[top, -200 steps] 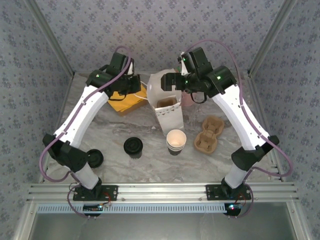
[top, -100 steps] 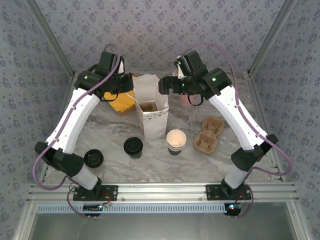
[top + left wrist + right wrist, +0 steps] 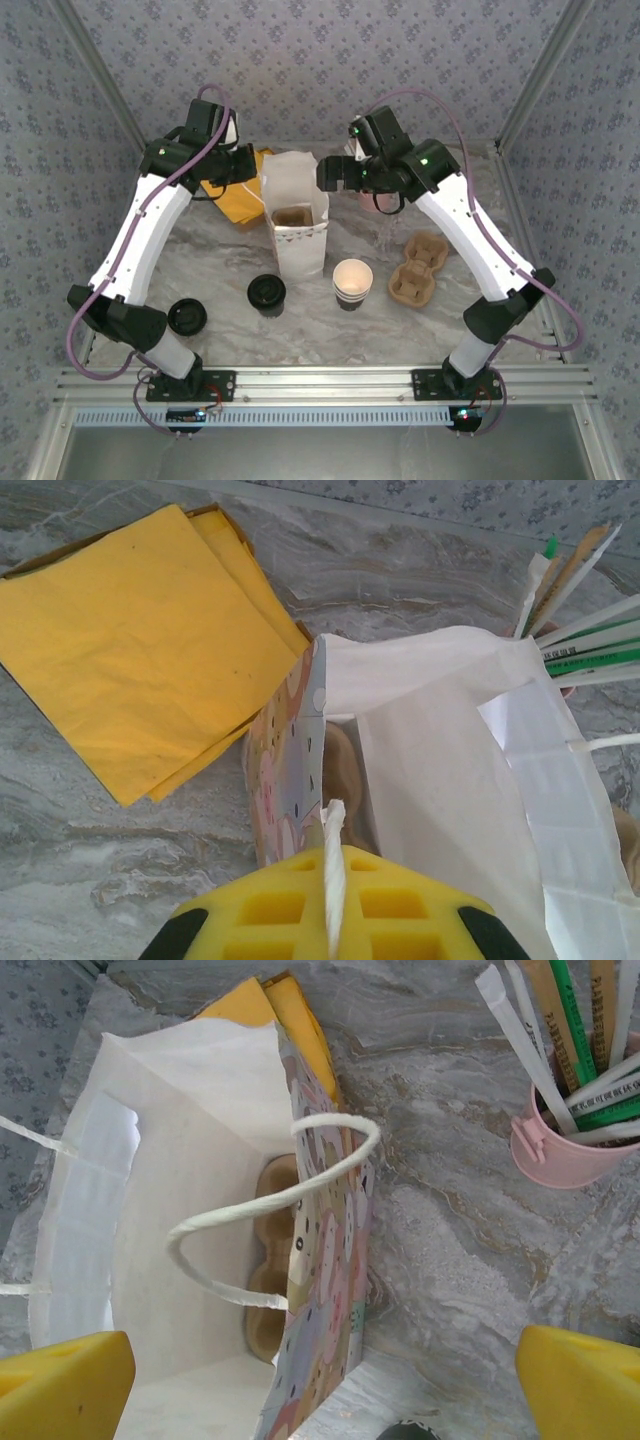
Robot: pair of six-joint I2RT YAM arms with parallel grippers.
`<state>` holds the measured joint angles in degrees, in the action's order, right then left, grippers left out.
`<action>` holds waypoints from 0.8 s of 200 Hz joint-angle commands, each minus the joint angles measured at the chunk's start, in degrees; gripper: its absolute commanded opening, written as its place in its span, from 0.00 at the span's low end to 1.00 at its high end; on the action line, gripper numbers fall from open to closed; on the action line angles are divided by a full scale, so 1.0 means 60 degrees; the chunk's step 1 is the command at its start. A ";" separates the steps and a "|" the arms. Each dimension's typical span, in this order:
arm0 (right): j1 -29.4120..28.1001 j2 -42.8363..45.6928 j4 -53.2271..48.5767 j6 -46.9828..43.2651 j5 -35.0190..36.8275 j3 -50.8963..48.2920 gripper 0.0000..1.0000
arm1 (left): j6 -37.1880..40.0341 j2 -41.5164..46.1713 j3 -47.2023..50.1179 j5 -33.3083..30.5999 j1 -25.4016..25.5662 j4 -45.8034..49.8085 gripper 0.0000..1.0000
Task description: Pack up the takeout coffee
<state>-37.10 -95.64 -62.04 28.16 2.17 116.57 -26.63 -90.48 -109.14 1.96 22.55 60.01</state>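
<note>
Nearest the arm bases, a black lid lies flat on the marble table (image 3: 330, 335).

Just beyond it we find the takeout coffee (image 3: 352, 279). It stands upright and lidded on the table, just left of the near foot of the white paper bag (image 3: 297, 240). It sits between the loose black lid and a stack of open paper cups, and is well apart from both grippers.

The bag stands upright at table centre with its mouth open. A cardboard carrier (image 3: 268, 1290) lies at its bottom.

At the bag's left rim, the left gripper (image 3: 333, 868) has its yellow fingers drawn together on one cord handle (image 3: 333, 835). The cord runs straight into the seam between them. In the overhead view this gripper (image 3: 250, 170) sits at the bag's upper left corner.

The right gripper (image 3: 320, 1360) hangs above the bag's right wall with its fingers (image 3: 65, 1380) spread wide. We see the free handle loop (image 3: 290, 1175) arching between them, touched by neither. In the overhead view it (image 3: 332, 172) sits at the bag's upper right corner.

Farther back, a stack of yellow napkins (image 3: 130, 650) lies flat to the left of the bag. A pink cup with straws (image 3: 565, 1145) stands to the bag's right, near the rear edge.
</note>
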 commanded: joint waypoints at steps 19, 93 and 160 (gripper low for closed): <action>0.0095 0.0739 0.0388 0.0404 0.0109 -0.0629 1.00 | -0.0048 0.0258 -0.0153 0.0530 -0.0015 -0.0050 0.20; -0.0626 0.0392 -0.0541 0.0380 0.0810 0.0170 1.00 | -0.0519 0.1677 0.0674 0.0931 -0.0001 -0.0071 0.88; -0.1893 0.0137 -0.1393 0.0602 0.1657 0.0828 1.00 | -0.0839 0.3931 0.2517 0.0470 -0.0022 0.0226 1.00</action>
<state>-45.74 -93.93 -66.26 30.11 8.45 119.33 -30.50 -70.67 -97.30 6.42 22.55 60.03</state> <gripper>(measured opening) 0.998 0.997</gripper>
